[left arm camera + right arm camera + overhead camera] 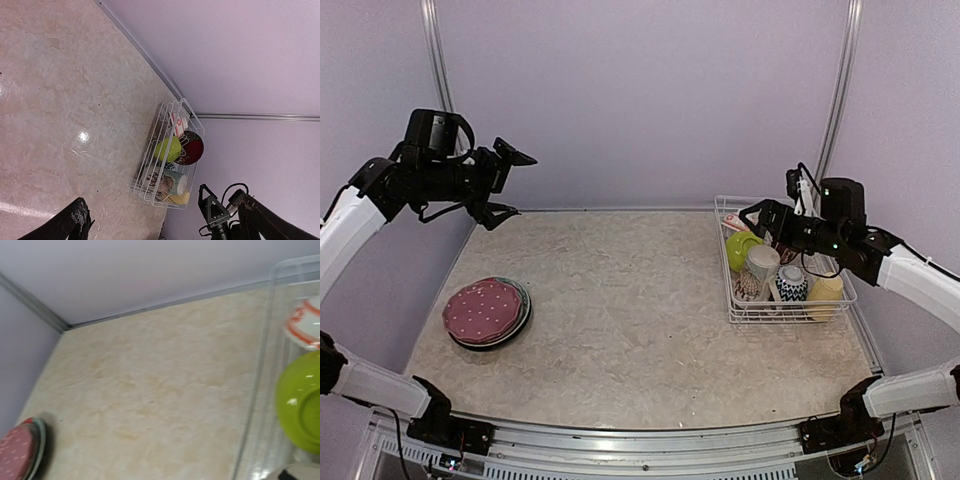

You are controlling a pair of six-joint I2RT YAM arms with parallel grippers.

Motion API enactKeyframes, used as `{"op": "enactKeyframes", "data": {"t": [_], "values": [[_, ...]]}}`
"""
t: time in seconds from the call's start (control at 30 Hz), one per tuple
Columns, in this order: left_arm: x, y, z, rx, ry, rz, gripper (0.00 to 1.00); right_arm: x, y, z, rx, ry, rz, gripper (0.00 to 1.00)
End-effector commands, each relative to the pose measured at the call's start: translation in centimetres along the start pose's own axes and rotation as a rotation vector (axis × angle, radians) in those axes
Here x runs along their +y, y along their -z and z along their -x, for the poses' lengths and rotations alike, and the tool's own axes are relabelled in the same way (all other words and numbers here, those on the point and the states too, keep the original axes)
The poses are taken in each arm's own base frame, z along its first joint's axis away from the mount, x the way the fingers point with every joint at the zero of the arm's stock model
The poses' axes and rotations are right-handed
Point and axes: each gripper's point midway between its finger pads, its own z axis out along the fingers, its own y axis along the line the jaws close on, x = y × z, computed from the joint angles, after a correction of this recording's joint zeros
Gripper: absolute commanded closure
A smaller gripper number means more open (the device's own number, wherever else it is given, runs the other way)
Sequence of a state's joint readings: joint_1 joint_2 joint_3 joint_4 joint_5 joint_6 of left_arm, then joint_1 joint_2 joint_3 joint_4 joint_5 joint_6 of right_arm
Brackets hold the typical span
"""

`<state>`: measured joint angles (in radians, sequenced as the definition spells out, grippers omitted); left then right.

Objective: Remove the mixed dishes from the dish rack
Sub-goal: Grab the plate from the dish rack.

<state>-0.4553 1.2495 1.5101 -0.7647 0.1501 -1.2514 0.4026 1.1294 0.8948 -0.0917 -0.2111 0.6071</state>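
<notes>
Right gripper [761, 218] hangs over the back-left corner of the dish rack [770, 319] at the table's right side, just above the lime-green bowl [741, 249]; can't tell how far it's spread. Left gripper [508, 185] is wide open, empty, up high. Stuff's packed tight, so I'd worry a finger snags a wire, bumps the neighbouring mug [761, 262], or the glossy bowl rim slips out.

Probably a lab test booth: plain lilac walls [640, 100], metal corner posts [838, 90], marble-look tabletop [640, 300].
</notes>
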Motion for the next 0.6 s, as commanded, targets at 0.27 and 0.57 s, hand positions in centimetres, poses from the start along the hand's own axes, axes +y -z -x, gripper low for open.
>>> {"op": "enactKeyframes", "data": {"t": [0.27, 0.57], "values": [[2.1, 2.1, 5.5, -0.066, -0.148, 0.010, 0.01, -6.1, 0.9, 1.9, -0.007, 0.070, -0.390, 0.00], [2.1, 0.8, 7.7, -0.087, -0.372, -0.103, 0.01, -8.7, 0.9, 1.7, 0.070, 0.106, -0.556, 0.00]]}}
